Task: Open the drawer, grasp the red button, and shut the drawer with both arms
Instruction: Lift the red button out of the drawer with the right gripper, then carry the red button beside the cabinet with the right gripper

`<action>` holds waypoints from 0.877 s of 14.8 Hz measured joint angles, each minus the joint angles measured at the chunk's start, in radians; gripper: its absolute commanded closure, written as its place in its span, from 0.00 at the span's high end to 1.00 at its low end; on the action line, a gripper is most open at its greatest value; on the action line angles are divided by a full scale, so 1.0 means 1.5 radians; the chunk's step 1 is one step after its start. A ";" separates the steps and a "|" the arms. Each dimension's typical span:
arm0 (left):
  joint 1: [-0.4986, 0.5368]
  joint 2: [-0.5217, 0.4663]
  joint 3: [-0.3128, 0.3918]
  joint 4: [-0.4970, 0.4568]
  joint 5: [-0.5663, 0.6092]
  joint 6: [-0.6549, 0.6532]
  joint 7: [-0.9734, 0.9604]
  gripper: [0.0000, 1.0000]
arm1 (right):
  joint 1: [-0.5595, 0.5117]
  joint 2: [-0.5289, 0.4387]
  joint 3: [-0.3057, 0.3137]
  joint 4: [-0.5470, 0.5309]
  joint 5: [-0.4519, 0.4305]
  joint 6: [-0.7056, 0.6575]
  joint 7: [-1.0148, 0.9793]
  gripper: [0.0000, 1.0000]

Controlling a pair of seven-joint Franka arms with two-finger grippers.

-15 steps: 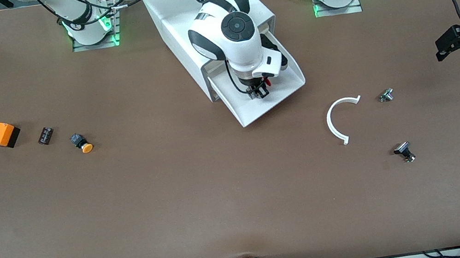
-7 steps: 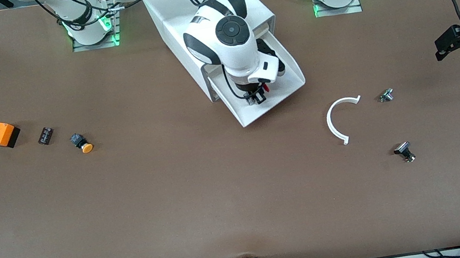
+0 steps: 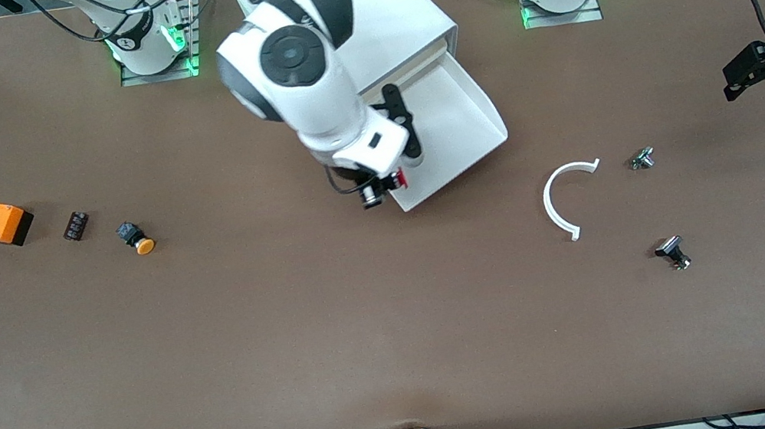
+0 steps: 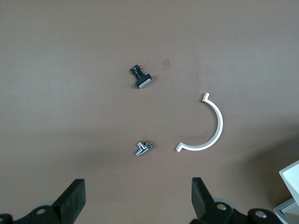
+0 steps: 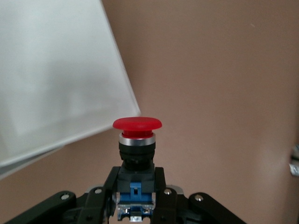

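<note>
Button (image 5: pixel 137 140) clamped in the right gripper (image 3: pixel 378 188) — over the front corner of the open drawer (image 3: pixel 449 127).
Nearest the camera, low on the right of the frame, lies a black part (image 3: pixel 672 251); above it a white curved piece (image 3: pixel 559 204) and a silver part (image 3: pixel 642 158). Mid-frame, the drawer juts from the cabinet (image 3: pixel 380 13). At the right edge the left gripper (image 3: pixel 744 78) waits — fingers (image 4: pixel 72 200) spread wide.

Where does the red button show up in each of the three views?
Front view: red button in the right pincer, over the open drawer's front corner.
Left wrist view: not in it.
Right wrist view: button clamped, cap outward.
Shared landmark: the drawer's front.
</note>
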 measured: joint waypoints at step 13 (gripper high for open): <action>-0.002 0.004 0.000 0.000 0.000 -0.009 0.000 1.00 | -0.039 0.046 -0.067 -0.038 0.001 -0.003 0.570 0.24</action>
